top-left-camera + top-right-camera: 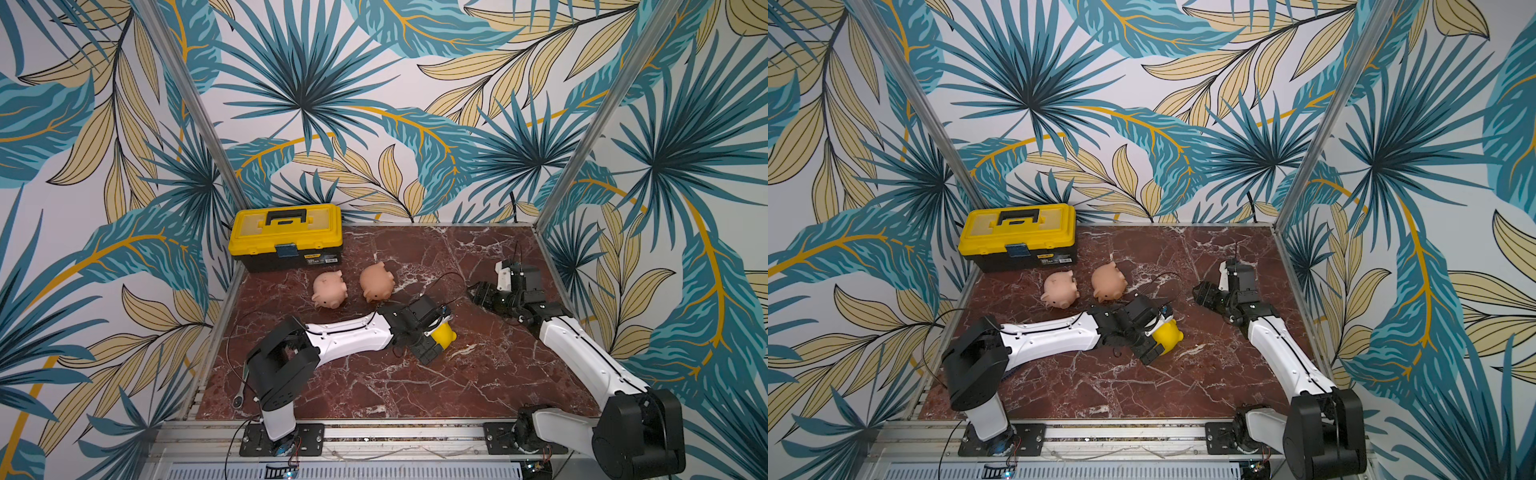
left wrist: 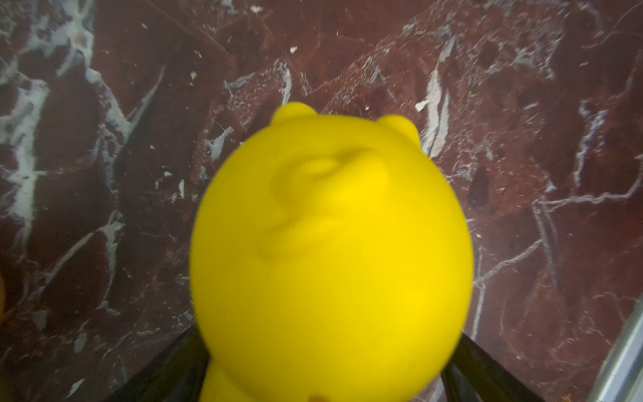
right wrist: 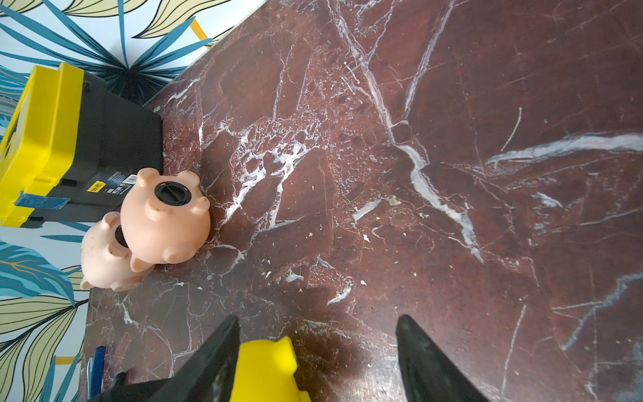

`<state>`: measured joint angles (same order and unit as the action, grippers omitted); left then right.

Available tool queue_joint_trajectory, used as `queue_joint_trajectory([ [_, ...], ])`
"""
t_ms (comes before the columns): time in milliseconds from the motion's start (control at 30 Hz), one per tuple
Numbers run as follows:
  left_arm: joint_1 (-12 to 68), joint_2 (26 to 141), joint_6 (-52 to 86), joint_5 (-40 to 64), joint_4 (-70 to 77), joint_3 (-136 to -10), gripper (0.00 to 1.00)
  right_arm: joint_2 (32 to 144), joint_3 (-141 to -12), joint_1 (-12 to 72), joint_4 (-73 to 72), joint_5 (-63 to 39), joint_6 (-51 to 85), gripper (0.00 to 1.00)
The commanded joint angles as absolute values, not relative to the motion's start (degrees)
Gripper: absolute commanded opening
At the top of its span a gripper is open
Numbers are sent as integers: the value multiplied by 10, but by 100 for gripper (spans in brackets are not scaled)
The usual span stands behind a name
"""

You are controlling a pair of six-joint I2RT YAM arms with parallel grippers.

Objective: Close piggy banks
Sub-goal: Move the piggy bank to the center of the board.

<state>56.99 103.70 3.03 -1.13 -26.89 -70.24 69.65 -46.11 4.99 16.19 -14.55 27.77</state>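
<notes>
Nearest, the left gripper (image 1: 434,337) is open around the yellow piggy bank (image 1: 447,336). Just beyond its tip, the right gripper (image 1: 473,291) hangs with jaws apart, empty. Farther past the left gripper lie a pink piggy bank (image 1: 376,283) and a paler pink piggy bank (image 1: 329,289), with the toolbox (image 1: 286,239) behind them.

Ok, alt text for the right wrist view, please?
Two pink piggy banks lie side by side on a marble table beside a yellow-and-black toolbox, the nearer showing a black disc in its underside. The open right claw frames the foreground, a yellow piggy bank partly visible by one finger.
</notes>
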Motion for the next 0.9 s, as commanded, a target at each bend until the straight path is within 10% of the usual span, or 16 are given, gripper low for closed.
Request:
queue_joint_trajectory([
  [0,563,1055,44,-29,-263,-746,99,681,-450,45,177,-139,271,72],
  [867,459,1111,107,-51,-303,-960,100,651,-443,33,192,-112,267,72],
])
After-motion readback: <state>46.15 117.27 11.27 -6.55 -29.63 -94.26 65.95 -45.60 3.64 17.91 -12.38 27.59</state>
